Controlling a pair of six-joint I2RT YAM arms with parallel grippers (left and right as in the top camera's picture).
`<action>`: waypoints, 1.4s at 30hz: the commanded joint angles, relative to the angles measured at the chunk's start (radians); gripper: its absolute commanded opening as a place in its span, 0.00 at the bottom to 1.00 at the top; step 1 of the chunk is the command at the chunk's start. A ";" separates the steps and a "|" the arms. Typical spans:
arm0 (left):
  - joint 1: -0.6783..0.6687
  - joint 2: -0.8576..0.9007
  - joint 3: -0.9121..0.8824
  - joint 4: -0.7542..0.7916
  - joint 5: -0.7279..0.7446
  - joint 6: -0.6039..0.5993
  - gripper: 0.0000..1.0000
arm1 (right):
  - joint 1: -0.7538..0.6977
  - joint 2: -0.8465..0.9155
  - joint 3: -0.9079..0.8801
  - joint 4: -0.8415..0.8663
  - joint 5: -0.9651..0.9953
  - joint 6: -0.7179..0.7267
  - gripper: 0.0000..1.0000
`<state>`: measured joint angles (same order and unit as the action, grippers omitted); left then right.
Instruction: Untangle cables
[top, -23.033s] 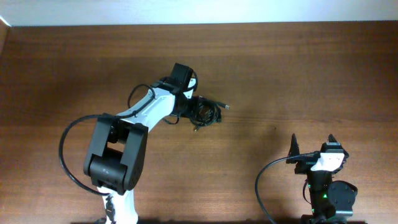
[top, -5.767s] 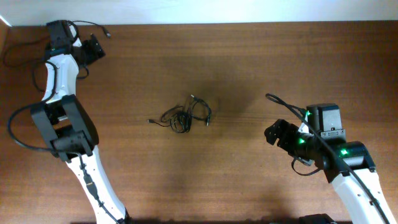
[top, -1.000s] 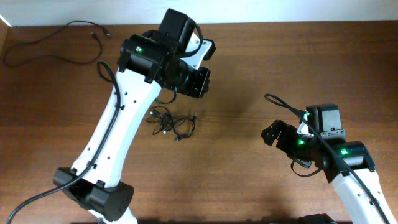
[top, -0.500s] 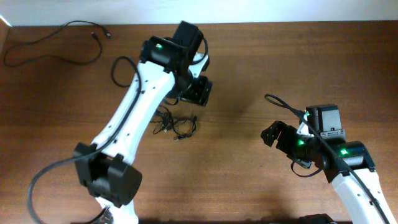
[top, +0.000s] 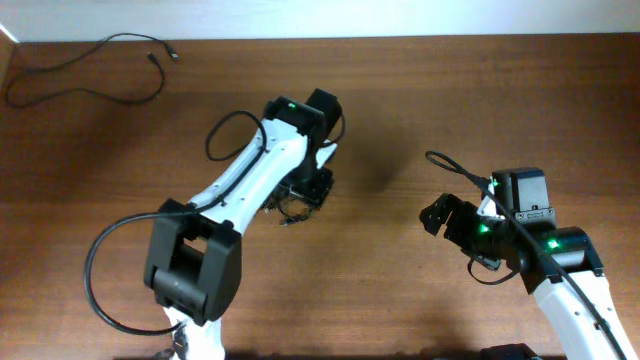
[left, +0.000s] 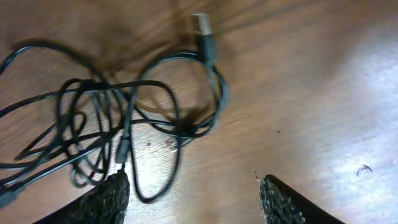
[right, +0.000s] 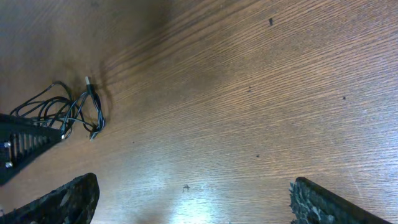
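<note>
Lower than a second ago, your left gripper (left: 191, 183) is hovering released and empty over the knotted bundle of thin black cords (left: 124, 127) lying on the brown wooden table (left: 323, 93). Be straddling one outer loop only before clenching. Your right gripper (right: 194, 182) is waiting released, well apart.

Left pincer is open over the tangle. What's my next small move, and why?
Probably lower the left pincer and close on the loop between its fingers: it hangs open and empty just above the tangled cables, so one strand can be drawn out.
</note>
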<state>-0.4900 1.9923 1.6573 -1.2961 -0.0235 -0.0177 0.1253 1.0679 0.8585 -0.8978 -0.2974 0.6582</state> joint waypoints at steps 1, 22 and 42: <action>-0.021 0.033 -0.006 0.002 -0.001 0.034 0.68 | 0.005 0.001 0.011 -0.001 -0.006 0.003 0.98; -0.021 0.093 0.969 -0.315 0.621 0.072 0.00 | 0.005 0.001 0.011 0.062 -0.153 0.004 0.98; -0.018 0.093 0.965 -0.325 0.986 0.053 0.00 | 0.005 0.127 0.011 0.335 -0.122 0.003 0.99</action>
<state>-0.5114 2.0872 2.6160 -1.6157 0.9012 0.0341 0.1253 1.1553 0.8585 -0.5526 -0.5411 0.6590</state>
